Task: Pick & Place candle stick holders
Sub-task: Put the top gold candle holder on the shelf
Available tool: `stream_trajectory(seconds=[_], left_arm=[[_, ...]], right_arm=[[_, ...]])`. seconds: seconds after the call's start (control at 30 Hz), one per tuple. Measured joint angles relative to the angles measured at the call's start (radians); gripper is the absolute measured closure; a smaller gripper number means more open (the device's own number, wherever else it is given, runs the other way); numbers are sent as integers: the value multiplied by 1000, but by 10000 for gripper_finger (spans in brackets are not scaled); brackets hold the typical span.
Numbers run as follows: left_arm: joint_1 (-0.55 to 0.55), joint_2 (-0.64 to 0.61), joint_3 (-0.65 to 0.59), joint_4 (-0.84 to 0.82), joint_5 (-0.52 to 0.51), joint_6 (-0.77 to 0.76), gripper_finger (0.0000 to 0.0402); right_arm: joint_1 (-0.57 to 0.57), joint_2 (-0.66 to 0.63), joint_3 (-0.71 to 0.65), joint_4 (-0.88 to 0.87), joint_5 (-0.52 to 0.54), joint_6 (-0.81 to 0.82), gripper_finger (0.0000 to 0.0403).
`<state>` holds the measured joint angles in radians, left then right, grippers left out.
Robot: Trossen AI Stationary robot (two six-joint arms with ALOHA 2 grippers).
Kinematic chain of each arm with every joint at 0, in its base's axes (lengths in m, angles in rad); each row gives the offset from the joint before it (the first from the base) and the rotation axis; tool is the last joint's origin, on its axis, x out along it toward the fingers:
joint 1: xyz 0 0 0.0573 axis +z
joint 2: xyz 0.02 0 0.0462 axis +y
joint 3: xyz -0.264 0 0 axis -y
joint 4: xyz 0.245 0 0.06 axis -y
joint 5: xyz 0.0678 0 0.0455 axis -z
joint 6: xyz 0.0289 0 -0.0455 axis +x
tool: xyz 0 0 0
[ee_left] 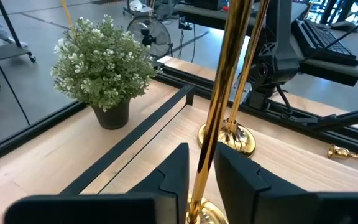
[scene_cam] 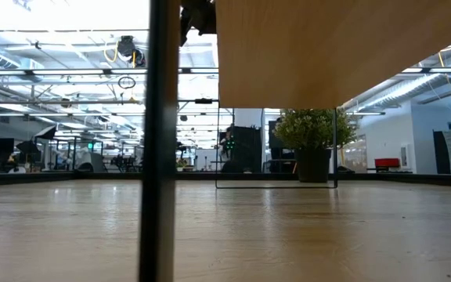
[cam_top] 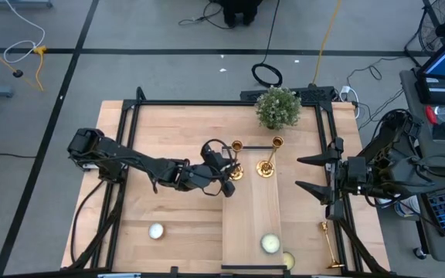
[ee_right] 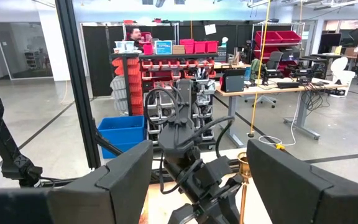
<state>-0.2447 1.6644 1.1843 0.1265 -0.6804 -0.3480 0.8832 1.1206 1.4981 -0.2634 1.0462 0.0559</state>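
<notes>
A leafy potted plant point(cam_top: 277, 107) stands at the table's far edge; left gripper point(ee_left: 201, 171) loosely straddles a slim brass candlestick point(ee_left: 219, 106), right gripper point(cam_top: 309, 174) open.

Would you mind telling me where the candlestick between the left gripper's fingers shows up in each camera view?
High view: the candlestick stands mid-table on the raised board, at the left gripper.
Low view: not in it.
Left wrist view: its gold stem rises between the two dark fingers.
Right wrist view: cannot tell; a gold stem shows near the other arm.
Shared landmark: the potted plant, also in the left wrist view.
</notes>
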Motion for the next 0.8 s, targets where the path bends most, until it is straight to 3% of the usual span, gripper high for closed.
stream_trajectory(seconds=[0.57,0.8], left_arm=[[2,-17,3,2,-55,7,238],[1,-56,3,-22,-52,9,225]], right_arm=[[0,0,0,0,0,0,147],[0,0,0,0,0,0,147]])
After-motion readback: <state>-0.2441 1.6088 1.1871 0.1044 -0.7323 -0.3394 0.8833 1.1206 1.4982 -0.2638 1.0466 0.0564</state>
